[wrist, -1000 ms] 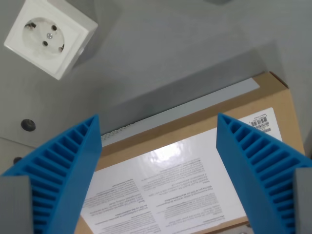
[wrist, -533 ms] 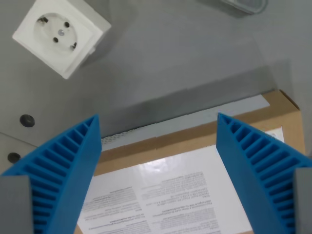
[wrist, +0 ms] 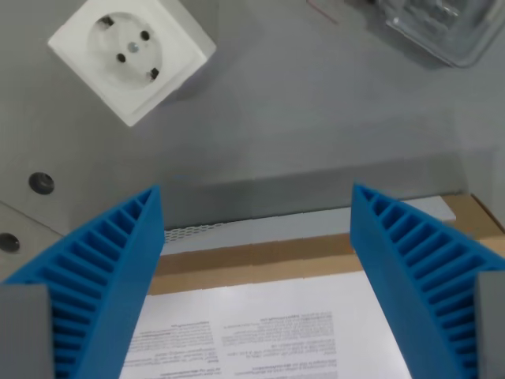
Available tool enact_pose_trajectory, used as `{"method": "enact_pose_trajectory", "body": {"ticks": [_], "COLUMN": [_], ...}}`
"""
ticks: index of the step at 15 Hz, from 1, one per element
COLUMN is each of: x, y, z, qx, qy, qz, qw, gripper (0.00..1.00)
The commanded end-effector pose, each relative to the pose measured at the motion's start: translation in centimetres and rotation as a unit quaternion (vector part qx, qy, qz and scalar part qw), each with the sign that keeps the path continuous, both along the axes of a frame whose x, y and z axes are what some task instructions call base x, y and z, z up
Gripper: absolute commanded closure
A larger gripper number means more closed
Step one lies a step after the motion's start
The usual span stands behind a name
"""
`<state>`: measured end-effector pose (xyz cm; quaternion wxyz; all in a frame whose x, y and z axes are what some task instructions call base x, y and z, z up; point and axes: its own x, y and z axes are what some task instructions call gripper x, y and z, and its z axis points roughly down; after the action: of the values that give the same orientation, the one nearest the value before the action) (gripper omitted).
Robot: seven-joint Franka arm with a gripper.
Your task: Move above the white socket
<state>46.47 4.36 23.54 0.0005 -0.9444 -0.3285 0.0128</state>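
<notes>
**Socket at upper left, gripper spread over a box**

The socket is a white square block of smooth plastic, turned diamond-wise to the frame. Its face holds a round recess with two dark pin holes, a small metal screw at the centre and earthing clips on the rim. It sits flat on the grey table toward the wrist view's upper left, well apart from the gripper.

The jaws are spread wide, with nothing between them. Each finger is bright blue, wedge-shaped and ribbed with fine horizontal ridges.

Below them lies a brown cardboard box, its upper edge sealed with grey tape and its top carrying a glossy white label of small printed text. A clear plastic object shows at the upper right, cut off by the frame. Two dark round holes mark the table at the left.
</notes>
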Motion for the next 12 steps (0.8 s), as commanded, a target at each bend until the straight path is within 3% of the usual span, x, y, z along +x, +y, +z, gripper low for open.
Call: {"method": "enact_pose_trajectory", "body": {"ticks": [1,12], "x": [-0.6,-0.5], "y": [0.9,4.1], "z": [-0.8,-3.5], "qx": [0.039,0.048], "qy": [-0.056,-0.059], "qz": [0.152,0.274], "qw": [0.9860,0.9587], "gripper": [0.00,0.00]}}
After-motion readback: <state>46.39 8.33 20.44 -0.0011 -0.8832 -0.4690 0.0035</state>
